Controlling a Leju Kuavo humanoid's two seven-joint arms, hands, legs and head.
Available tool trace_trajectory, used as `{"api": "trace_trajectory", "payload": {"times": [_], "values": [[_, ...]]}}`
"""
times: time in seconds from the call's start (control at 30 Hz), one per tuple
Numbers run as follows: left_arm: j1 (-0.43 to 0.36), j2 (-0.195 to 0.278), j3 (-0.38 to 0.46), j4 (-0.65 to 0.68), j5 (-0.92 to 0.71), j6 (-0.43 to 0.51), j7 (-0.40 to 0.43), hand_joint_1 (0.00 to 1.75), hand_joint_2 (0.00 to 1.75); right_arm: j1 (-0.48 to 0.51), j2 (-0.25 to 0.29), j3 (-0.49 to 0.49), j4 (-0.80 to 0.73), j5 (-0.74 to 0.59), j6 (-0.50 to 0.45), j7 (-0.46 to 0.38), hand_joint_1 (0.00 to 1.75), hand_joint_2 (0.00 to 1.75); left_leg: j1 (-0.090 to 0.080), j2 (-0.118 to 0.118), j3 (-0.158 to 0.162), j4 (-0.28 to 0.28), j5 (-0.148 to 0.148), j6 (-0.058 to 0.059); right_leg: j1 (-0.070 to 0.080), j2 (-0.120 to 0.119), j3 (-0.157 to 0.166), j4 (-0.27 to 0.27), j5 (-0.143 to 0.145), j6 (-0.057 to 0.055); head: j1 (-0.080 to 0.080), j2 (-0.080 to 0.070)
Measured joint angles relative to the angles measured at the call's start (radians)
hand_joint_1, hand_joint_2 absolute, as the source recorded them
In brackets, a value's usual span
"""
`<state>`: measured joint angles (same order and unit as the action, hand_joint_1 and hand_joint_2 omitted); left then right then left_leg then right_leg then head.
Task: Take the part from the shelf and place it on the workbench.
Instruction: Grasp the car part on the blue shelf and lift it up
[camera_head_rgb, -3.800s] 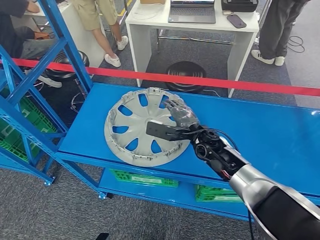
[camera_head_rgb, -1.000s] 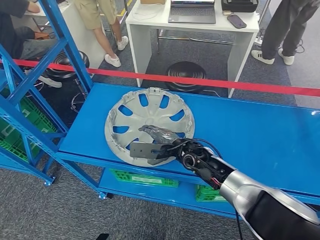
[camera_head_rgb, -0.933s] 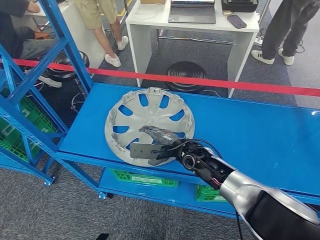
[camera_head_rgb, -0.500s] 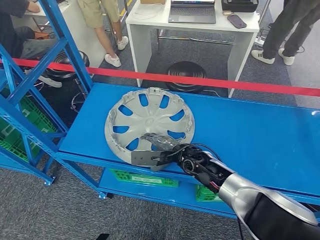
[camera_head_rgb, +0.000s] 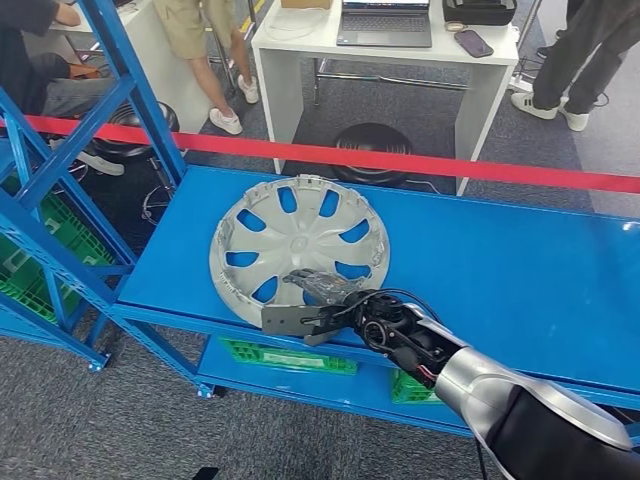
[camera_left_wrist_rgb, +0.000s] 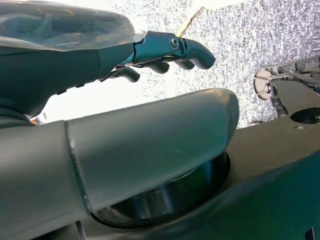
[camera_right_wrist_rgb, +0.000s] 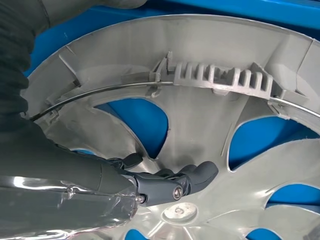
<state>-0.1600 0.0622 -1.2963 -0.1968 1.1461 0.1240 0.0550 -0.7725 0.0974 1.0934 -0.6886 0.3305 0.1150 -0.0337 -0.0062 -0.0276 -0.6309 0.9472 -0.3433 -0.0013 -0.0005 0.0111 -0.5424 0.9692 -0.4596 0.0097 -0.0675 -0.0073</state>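
Head view: blue metal shelf at centre frame carries the grey plastic wheel cover, lying flat. Right hand at its near rim, fingers extended, holding nothing. Right wrist view: fingers over the spokes. Left wrist view: left hand empty, fingers apart.

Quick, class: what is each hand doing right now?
Left hand: open, holding nothing.
Right hand: over the hubcap near edge; holding nothing.

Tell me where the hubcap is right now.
In the head view the grey hubcap lies flat on the left part of the blue shelf, with the right hand over its near rim, in front of the red barrier tape.
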Motion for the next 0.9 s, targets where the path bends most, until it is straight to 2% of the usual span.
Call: {"api": "trace_trajectory", "payload": {"times": [0.07,0.1,0.87,0.9], "values": [[0.0,0.0,0.0,0.0,0.0,0.0,-0.001,0.0,0.0,0.0,0.0,0.002,0.003,0.004,-0.004,0.003,1.66,1.75,0.0,0.0,0.0,0.0,0.0,0.0,0.0,0.0,0.0,0.0,0.0,0.0,0.0,0.0],[0.0,0.0,0.0,0.0,0.0,-0.001,-0.002,0.0,0.0,0.0,0.001,0.004,0.004,0.006,-0.007,0.005,1.71,1.75,0.0,0.0,0.0,0.0,0.0,0.0,0.0,0.0,0.0,0.0,0.0,0.0,0.0,0.0],[0.0,0.001,0.002,0.0,0.065,-0.02,-0.019,0.0,0.0,0.001,0.0,0.005,0.008,0.022,-0.014,0.028,1.75,1.75,0.0,0.0,0.001,0.0,0.0,0.0,-0.001,0.0,0.0,0.0,0.0,0.0,0.0,0.0],[0.0,0.002,0.002,0.0,0.072,-0.021,-0.023,0.0,0.44,0.0,0.0,0.004,0.008,0.022,-0.013,0.027,1.75,1.75,0.0,0.0,0.001,0.0,0.0,0.0,-0.001,0.0,0.0,0.0,0.0,0.0,0.0,0.0]]}}
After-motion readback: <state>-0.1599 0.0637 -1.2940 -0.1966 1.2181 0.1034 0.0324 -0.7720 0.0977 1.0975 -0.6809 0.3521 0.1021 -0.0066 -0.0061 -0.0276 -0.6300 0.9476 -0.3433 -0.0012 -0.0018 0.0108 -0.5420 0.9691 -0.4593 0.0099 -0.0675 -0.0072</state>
